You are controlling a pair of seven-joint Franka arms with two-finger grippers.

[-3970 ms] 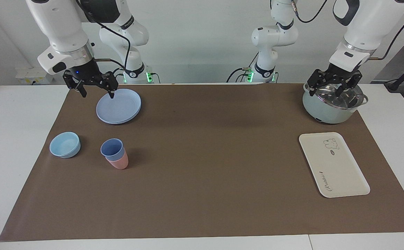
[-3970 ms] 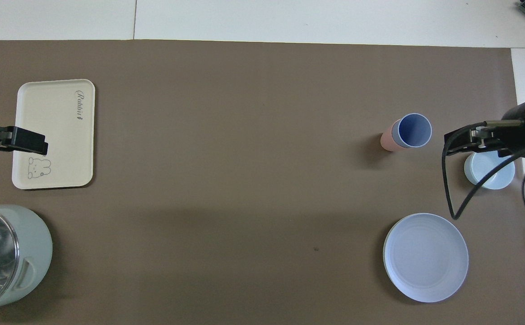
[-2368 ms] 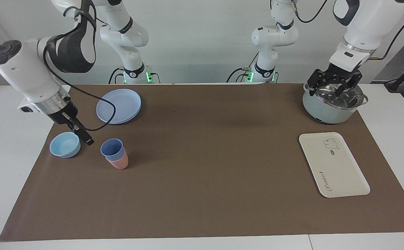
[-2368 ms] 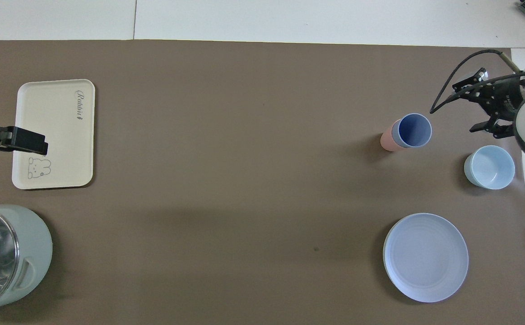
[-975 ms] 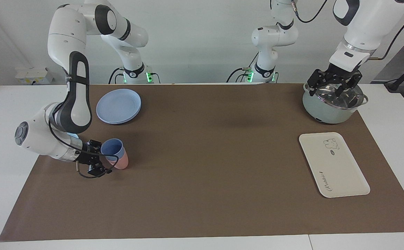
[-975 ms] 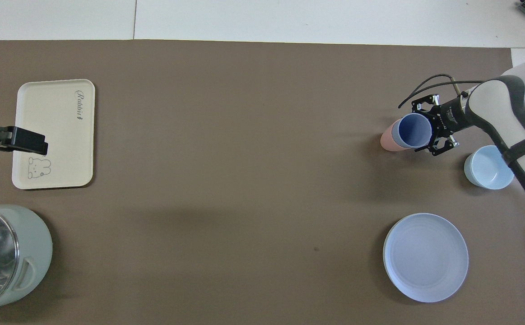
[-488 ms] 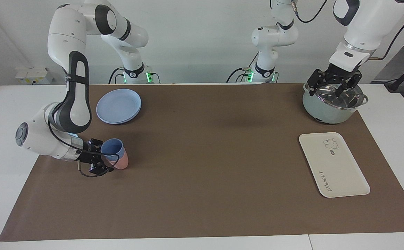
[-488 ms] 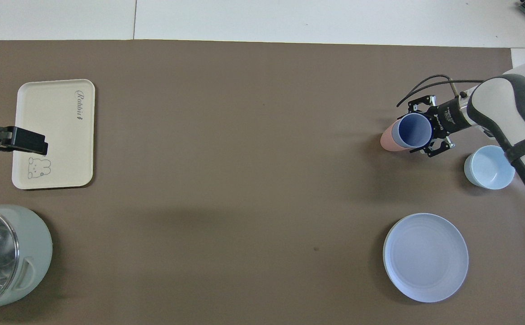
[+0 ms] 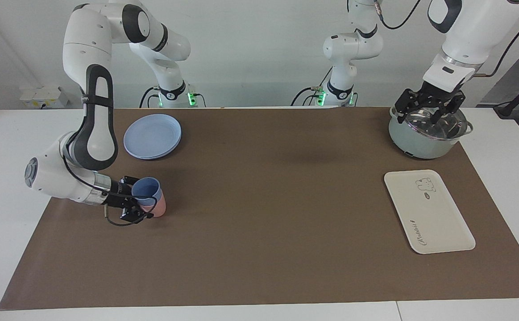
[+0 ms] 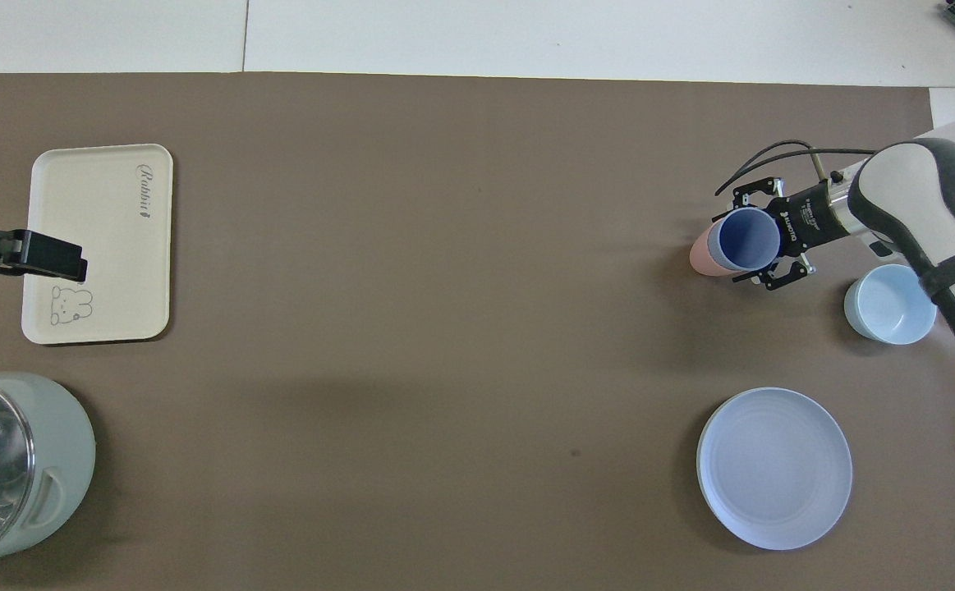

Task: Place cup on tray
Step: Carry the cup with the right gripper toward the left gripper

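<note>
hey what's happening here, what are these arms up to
The right gripper has come in sideways, low over the brown mat, with its open fingers around the small periwinkle-blue plastic cup, which is nested in a pink cup of the same shape. It has not closed or lifted. The flat cream-white rectangular tray sits bare at the left arm's end of the table. The left gripper waits, open, over the tray.

pot [image 10: 9,460]: cut by overhead edge | bowl [image 10: 890,304]: hidden by arm, facing view
</note>
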